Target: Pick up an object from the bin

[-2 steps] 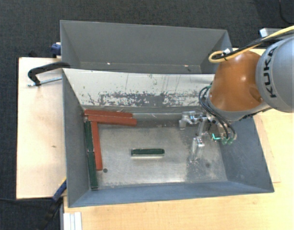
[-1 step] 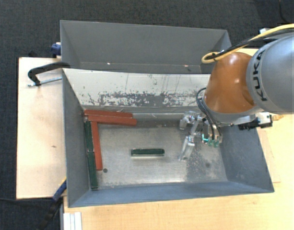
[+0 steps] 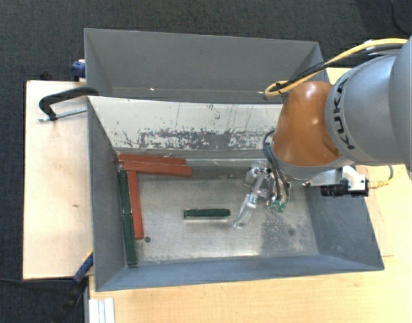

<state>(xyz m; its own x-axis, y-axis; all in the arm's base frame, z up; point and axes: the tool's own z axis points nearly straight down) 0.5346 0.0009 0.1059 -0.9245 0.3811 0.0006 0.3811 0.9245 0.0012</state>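
Observation:
My gripper hangs low over the right half of the bin floor, slanting down and to the left. A short dark green bar lies flat on the floor just to its left, with a small gap between the bar's right end and the gripper's tip. I see nothing held in the gripper.
A red bar lies along the back edge of the floor and a second red bar runs down the left side. A long green bar lies beside it against the left wall. A tiny dark bit sits nearby.

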